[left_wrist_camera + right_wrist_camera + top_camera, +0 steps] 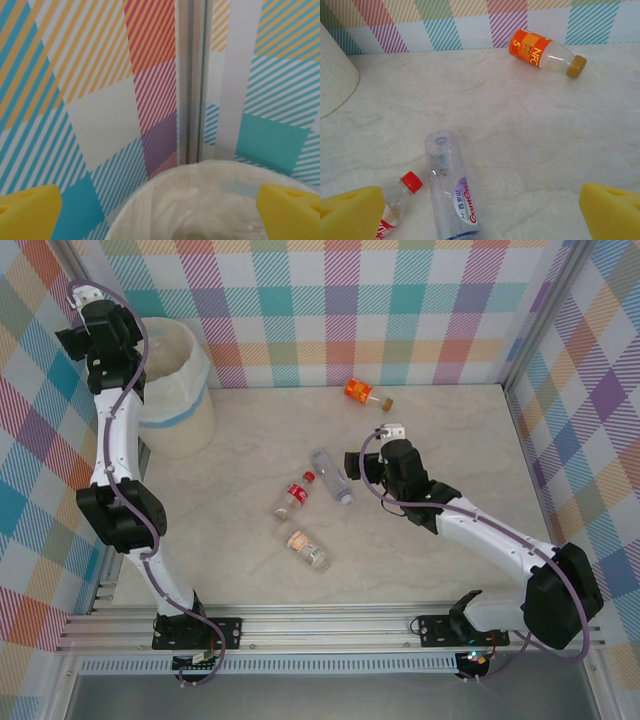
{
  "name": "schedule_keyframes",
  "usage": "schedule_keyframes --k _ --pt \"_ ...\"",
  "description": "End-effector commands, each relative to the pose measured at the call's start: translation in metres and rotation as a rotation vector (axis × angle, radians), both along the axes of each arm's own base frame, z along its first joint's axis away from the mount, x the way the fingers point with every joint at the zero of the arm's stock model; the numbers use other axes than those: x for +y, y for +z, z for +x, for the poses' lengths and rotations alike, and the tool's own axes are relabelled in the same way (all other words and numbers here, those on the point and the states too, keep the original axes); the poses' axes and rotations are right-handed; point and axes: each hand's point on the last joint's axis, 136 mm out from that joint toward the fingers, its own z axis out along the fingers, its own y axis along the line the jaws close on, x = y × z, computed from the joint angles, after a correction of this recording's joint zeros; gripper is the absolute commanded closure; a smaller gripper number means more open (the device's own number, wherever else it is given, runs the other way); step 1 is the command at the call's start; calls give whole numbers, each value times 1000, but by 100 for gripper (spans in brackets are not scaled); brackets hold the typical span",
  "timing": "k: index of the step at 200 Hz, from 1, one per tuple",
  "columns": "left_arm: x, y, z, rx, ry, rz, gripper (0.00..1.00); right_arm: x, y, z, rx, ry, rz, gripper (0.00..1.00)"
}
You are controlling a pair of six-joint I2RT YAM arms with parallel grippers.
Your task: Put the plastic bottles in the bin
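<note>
The right gripper [480, 212] hangs wide open and empty near the clear, blue-and-purple-labelled plastic bottle [451, 192] lying mid-tabletop; the left gripper [160, 210], equally spread and empty, hovers over the round cream bag-lined bin [190, 425] at the far left corner; an off-centre squeeze could roll the bottle into the red-capped bottle [402, 200] just beside it; it looks transparent, uncrushed, on its side.

The orange bottle [532, 50] reads "NFC", the clear bottle [451, 192] "Ganten".

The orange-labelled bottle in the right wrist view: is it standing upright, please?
No, the orange-labelled bottle lies flat on its side on the table.
</note>
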Motion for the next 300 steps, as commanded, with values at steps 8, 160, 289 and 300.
schedule_keyframes --k 8,160,289,300 --pt "-28 26 -18 -97 -110 -99 0 6 10 3 -23 14 14 0" --pt "-241 -65 -39 -24 -507 -520 0 -5 2 -8 -14 -9 32 0" --pt "-378 -214 -132 530 -970 -630 0 3 1 -40 -57 167 63 0" --pt "-391 -227 -141 606 -1039 -663 0 6 2 -41 -63 181 70 0"
